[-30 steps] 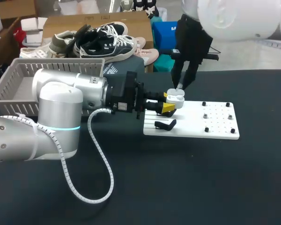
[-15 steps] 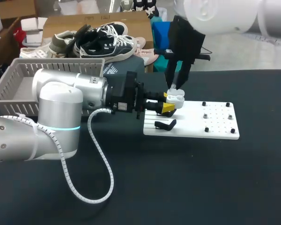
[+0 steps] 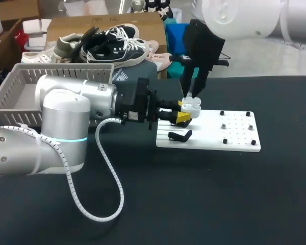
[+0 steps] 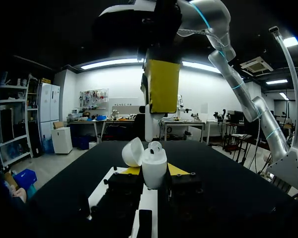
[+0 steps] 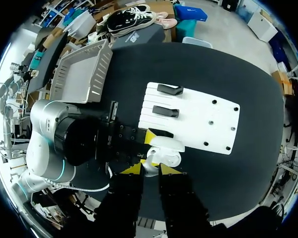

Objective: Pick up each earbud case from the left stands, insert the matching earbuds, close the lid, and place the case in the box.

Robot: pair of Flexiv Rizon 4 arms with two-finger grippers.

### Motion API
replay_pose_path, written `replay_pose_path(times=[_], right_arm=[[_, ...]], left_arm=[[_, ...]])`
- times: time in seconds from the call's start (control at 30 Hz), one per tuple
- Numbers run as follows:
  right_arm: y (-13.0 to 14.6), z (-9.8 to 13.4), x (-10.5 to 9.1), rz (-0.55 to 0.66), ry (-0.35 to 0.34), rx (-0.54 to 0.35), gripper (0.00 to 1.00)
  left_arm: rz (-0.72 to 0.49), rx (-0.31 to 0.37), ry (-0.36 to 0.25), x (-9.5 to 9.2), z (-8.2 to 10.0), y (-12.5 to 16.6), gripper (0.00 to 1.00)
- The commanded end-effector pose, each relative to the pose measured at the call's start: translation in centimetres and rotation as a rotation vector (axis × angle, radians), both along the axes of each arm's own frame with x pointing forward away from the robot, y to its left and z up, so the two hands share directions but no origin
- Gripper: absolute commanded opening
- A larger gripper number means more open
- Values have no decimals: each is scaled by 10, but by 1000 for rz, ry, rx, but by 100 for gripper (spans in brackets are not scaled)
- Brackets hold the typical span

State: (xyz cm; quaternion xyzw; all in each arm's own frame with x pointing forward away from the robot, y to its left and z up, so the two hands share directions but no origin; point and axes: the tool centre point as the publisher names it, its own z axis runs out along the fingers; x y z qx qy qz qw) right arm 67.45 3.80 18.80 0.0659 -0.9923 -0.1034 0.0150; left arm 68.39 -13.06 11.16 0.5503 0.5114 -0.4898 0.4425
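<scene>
Bench [image 3: 194,204]: white board [image 3: 239,139].
Earbud case [image 3: 190,106]: open, earbud [image 4: 155,147] inside, held by left gripper [image 3: 182,118] jaws.
Right gripper [image 3: 190,95]: above, grip unclear.

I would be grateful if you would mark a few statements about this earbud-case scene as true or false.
1. The left gripper is shut on the white earbud case. True.
2. The case's lid is closed. False: it stands open.
3. The right gripper hangs right above the case. True.
4. The white board lies inside the grey basket. False: it lies on the black table, beside the basket.
</scene>
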Motion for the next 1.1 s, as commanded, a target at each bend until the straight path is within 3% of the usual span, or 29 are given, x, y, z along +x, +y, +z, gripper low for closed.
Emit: replay_pose_path(times=[0.03,1.1], right_arm=[[0,-1,-3,8,0,0,0],[3,-17,-3,-29,0,-4,0]], left_arm=[[-1,-1,0,1,0,0,0],[-1,-1,0,1,0,0,0]])
